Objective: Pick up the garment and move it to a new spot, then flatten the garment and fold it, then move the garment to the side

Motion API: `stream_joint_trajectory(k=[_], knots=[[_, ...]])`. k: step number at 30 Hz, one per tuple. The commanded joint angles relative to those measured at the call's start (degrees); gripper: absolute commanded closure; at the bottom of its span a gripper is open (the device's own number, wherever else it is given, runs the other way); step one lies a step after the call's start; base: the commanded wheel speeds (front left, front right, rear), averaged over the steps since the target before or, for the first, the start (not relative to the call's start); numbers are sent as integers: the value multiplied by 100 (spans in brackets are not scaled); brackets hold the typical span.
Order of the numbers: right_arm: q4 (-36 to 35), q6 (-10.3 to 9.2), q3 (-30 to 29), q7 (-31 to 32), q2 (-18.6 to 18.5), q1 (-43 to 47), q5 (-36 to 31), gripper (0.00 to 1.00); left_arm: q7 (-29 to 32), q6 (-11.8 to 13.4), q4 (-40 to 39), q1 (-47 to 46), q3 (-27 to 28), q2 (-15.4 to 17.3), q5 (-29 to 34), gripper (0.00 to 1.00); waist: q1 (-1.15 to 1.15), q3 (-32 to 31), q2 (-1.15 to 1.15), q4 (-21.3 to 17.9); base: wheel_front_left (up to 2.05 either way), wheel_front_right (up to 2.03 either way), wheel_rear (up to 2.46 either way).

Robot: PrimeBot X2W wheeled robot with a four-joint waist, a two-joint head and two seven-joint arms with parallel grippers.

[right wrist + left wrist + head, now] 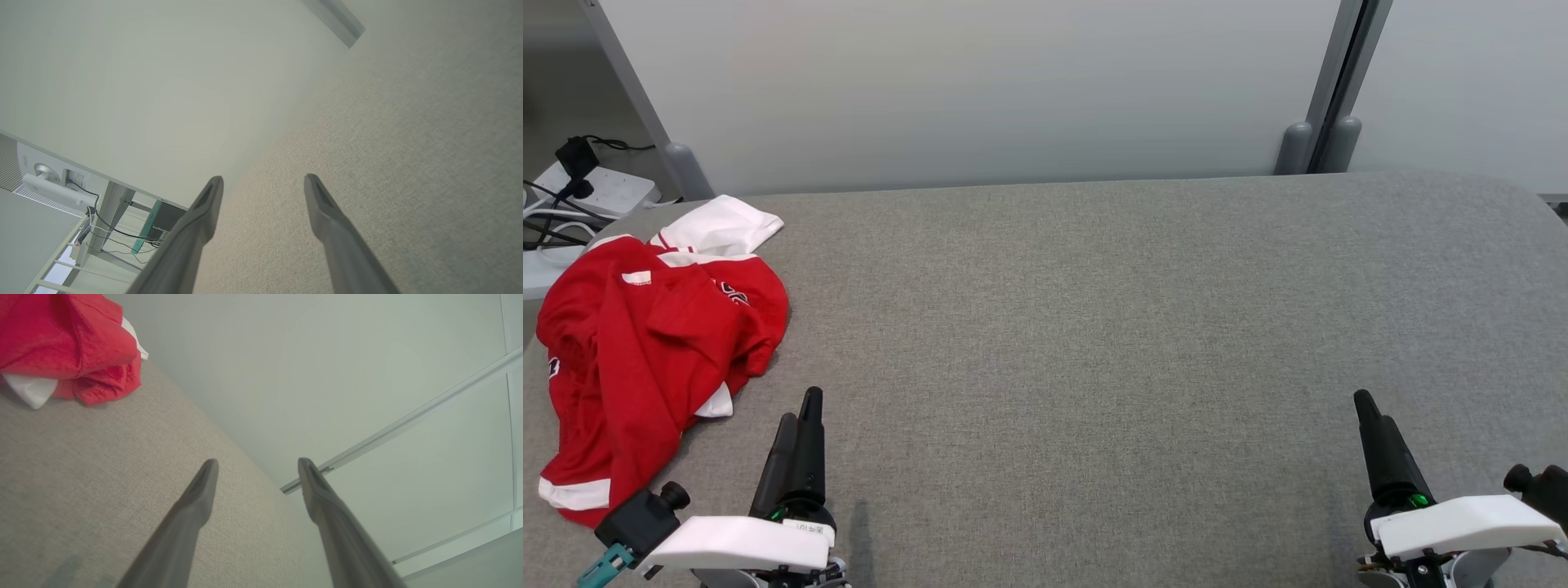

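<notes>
A crumpled red garment (645,351) with white trim lies bunched at the far left of the grey fabric table (1094,327); its edge shows at the top left of the left wrist view as a red heap (69,339). My left gripper (799,408) hovers open just right of the garment's lower part, apart from it, and the left gripper (257,463) holds nothing between its spread fingers. Near the lower right, my right gripper (1364,404) stands open over bare cloth, and the right gripper (263,179) is empty too.
A pale partition wall (980,90) with grey posts runs behind the table. A white power strip with black cables (580,192) sits off the table's far left corner. A desk with a monitor (45,179) shows beyond the wall.
</notes>
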Motion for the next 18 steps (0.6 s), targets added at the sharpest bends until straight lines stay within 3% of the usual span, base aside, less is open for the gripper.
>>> stream_joint_trajectory(k=[1, 18], knots=[[-214, 1, 82, -96, -77, -258, -111, 0, -45, -20, -190, -326, 60, 70, 122, 0, 0, 0, 0, 0, 0, 0, 0], [-402, 1, 281, -397, -94, -292, -1346, 0, -346, 156, -356, -386, -80, 100, 1346, 0, 0, -69, 0, -4, 0, 0, 0]])
